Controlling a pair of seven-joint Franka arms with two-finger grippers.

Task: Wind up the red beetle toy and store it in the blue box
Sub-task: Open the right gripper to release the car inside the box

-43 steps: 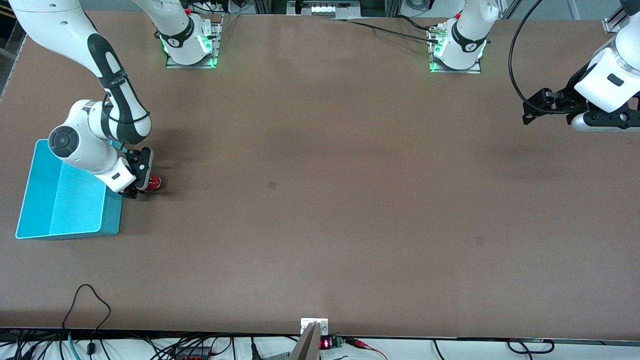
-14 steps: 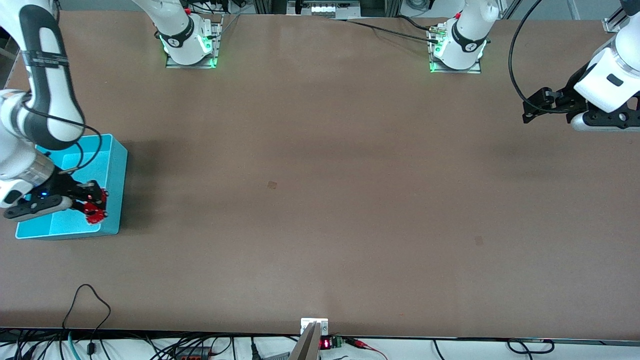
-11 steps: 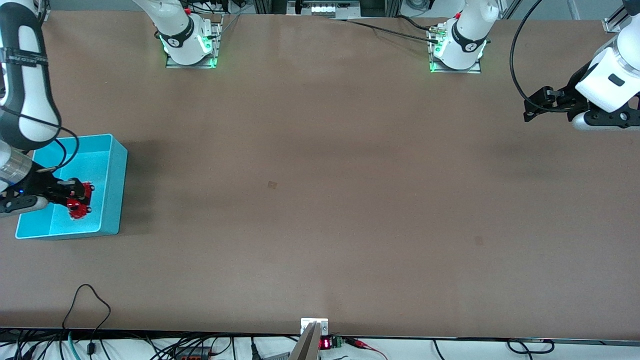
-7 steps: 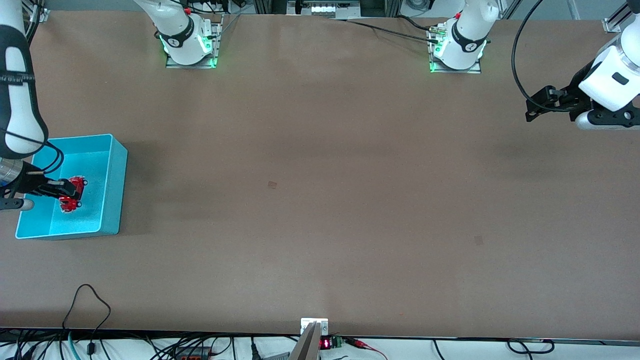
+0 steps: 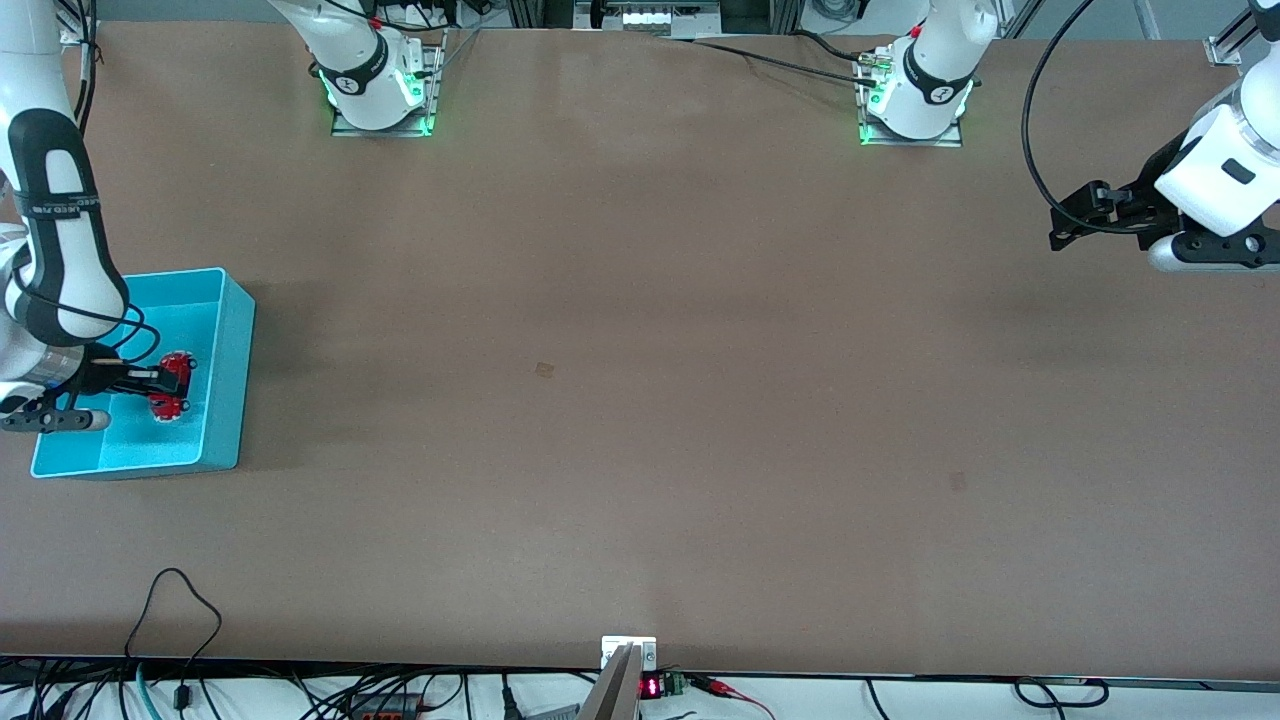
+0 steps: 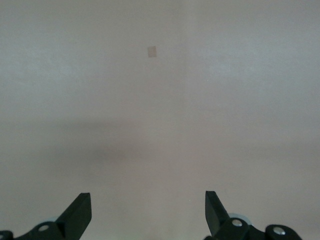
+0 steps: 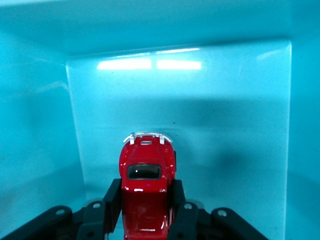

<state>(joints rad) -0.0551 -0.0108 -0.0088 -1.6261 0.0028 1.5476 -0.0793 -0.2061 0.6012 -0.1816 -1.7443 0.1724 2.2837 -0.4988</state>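
Holding the red beetle toy [image 7: 146, 172] inside the blue box [image 5: 228, 330], the right gripper [image 5: 160, 385] fingers pinch it; release remains. Left gripper [image 6: 148, 216] waits over the worktop [image 5: 640, 400], fingers spread.

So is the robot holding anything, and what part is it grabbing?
Yes. The right gripper pinches the red beetle toy by its two sides, inside the blue box. The left gripper is open and holds nothing.

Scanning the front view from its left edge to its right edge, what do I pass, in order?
Right gripper, shut on the red beetle toy inside the blue box → small dark mark on the table → left gripper, open, waiting above the table at the left arm's end.
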